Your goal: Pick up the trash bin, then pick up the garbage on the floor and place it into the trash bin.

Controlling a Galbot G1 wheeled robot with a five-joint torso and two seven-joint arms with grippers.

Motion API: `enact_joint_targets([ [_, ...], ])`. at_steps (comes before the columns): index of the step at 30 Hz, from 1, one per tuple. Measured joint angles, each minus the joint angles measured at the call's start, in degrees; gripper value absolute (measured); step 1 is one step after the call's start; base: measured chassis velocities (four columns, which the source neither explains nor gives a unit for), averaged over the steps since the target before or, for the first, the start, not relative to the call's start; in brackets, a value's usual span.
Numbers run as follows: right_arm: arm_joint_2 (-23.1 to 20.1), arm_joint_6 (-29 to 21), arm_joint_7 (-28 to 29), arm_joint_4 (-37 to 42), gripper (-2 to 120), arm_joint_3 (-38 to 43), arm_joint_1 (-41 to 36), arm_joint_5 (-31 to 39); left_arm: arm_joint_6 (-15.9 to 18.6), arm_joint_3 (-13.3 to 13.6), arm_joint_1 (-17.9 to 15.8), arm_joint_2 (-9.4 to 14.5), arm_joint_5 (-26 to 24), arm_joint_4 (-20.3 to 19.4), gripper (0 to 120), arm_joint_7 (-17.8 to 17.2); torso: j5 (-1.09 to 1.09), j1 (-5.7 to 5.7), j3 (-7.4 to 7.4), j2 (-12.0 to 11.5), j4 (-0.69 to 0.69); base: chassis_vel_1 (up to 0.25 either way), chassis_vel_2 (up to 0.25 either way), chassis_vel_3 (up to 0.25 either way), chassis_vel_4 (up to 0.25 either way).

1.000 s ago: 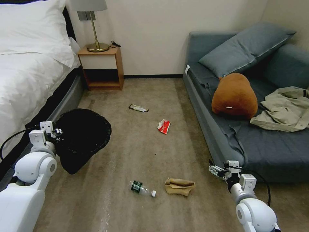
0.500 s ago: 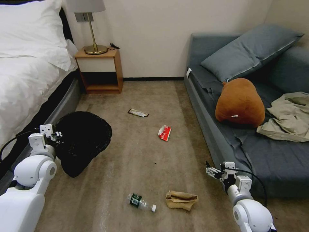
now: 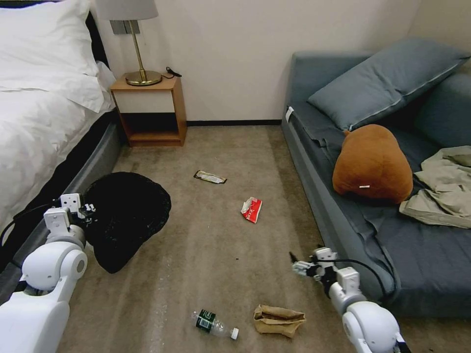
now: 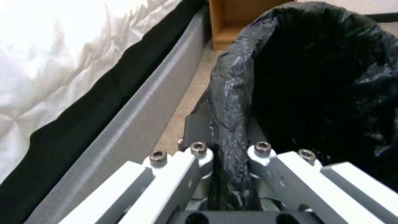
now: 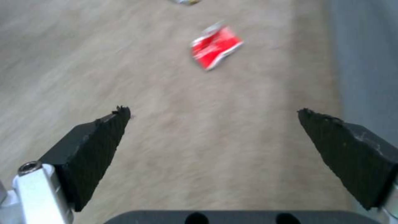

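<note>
Beige carpet (image 3: 206, 245) runs between a white bed (image 3: 34, 122) on the left and a grey sofa (image 3: 392, 230) on the right. At the left, the left gripper (image 4: 226, 161) is clenched on the bag-covered rim of the trash bin (image 3: 125, 215), which hangs tilted beside the bed frame, its mouth facing up and right. The right gripper (image 5: 211, 137) hovers near the sofa's front edge with fingers (image 5: 91, 146) spread wide, grasping nothing. Farther off lies a red-white packet (image 3: 251, 209), and beyond it a dark wrapper (image 3: 210, 177). Nearest the robot lie a crumpled brown paper (image 3: 278, 319) and, just left of it, a clear bottle (image 3: 214, 324).
</note>
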Motion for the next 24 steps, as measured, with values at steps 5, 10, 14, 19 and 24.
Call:
enact_joint_targets([
  [5, -3.0, -1.9, -0.7, -3.5, 100, -7.5, 3.6, -0.3, 0.0, 0.6, 0.1, -0.8, 1.1, -0.1, 4, 0.2, 0.0, 0.0, 0.0, 0.0, 0.0, 0.0, 0.0, 0.0, 0.0],
  [10, -7.4, -6.2, -2.5, -9.0, 100, -18.6, 11.3, 0.8, 1.1, 1.3, 0.9, -1.5, 2.7, -0.4, 4, -0.2, -0.01, 0.0, 0.0, 0.0, 0.0, 0.0, 0.0, 0.0, 0.0],
  [14, -9.0, -7.0, -3.4, -11.3, 100, -23.5, 15.5, 1.9, 1.4, 1.4, 1.0, -1.8, 3.2, -0.6, 4, -0.2, 0.0, 0.0, 0.0, 0.0, 0.01, 0.0, 0.0, 0.0, 0.0],
  [19, -11.1, -8.4, -4.4, -13.9, 100, -33.4, 22.2, 6.7, 1.8, 1.4, 1.3, -3.4, 4.0, -1.0, 4, -0.2, -0.01, 0.0, 0.0, 0.0, 0.0, 0.0, 0.0, 0.0, 0.0],
  [24, -12.0, -8.6, -5.4, -14.9, 100, -39.7, 25.3, 8.3, 2.0, 1.5, 2.4, -4.7, 5.5, -2.2, 4, -0.3, -0.01, 0.0, 0.0, 0.0, 0.0, 0.0, 0.0, 0.0, 0.0],
])
